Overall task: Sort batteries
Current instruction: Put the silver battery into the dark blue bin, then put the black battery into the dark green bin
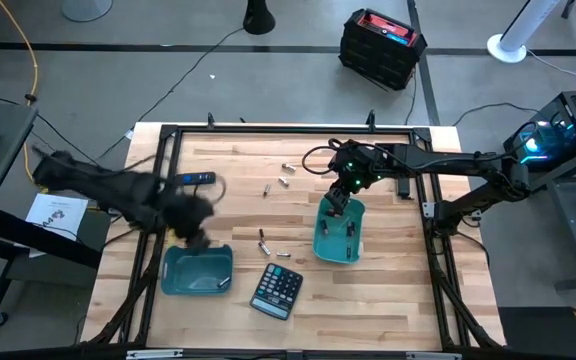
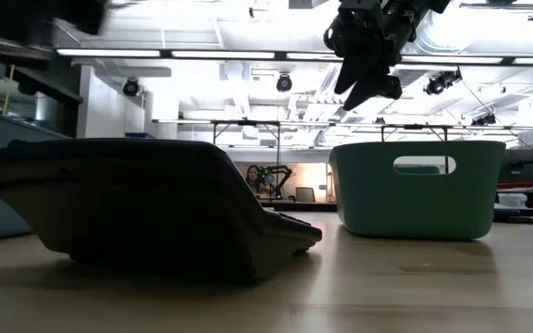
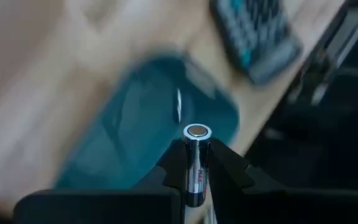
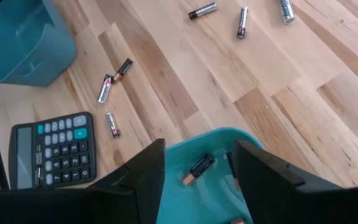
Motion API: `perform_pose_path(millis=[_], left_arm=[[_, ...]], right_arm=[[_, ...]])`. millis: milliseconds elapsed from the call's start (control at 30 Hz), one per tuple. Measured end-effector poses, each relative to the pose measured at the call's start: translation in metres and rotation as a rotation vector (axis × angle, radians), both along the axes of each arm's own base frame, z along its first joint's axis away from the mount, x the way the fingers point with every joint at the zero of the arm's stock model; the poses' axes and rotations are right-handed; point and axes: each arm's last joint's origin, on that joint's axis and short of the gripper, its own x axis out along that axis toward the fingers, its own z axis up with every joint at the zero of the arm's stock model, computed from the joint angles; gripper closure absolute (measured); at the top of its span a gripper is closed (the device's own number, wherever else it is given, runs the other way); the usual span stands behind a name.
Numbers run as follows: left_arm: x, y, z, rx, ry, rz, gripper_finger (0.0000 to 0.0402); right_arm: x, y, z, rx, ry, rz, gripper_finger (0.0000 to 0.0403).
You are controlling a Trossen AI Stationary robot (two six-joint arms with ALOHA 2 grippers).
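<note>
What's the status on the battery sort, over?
Left tool shut on a battery, above the dark teal bin. Right tool open over the light teal bin. Loose batteries on table, nothing blocking.

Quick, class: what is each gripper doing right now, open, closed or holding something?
Left gripper: closed on a silvery battery, above the darker teal bin.
Right gripper: open, empty, over the lighter teal bin.
</note>
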Motion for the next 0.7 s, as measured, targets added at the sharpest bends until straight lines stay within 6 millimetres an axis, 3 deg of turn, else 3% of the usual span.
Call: perform_pose_path(millis=[200, 333, 533, 700], left_arm=[[-0.004, -0.055, -0.023, 0.008, 0.077, -0.047, 0.0365], [0.004, -0.067, -0.042, 0.089, 0.156, -0.01, 0.0299], [0.023, -0.048, -0.033, 0.145, 0.093, -0.04, 0.0201], [0.048, -0.011, -0.009, 0.315, -0.091, -0.094, 0.017]], right_arm=[[0.001, 0.0, 0.001, -0.001, -0.009, 0.0, 0.0222], [0.002, 0.0, 0.002, 0.001, -0.027, -0.007, 0.0222], [0.002, 0.0, 0.002, 0.022, -0.031, -0.021, 0.0222], [0.004, 0.002, 0.004, 0.09, -0.067, 0.036, 0.0222]])
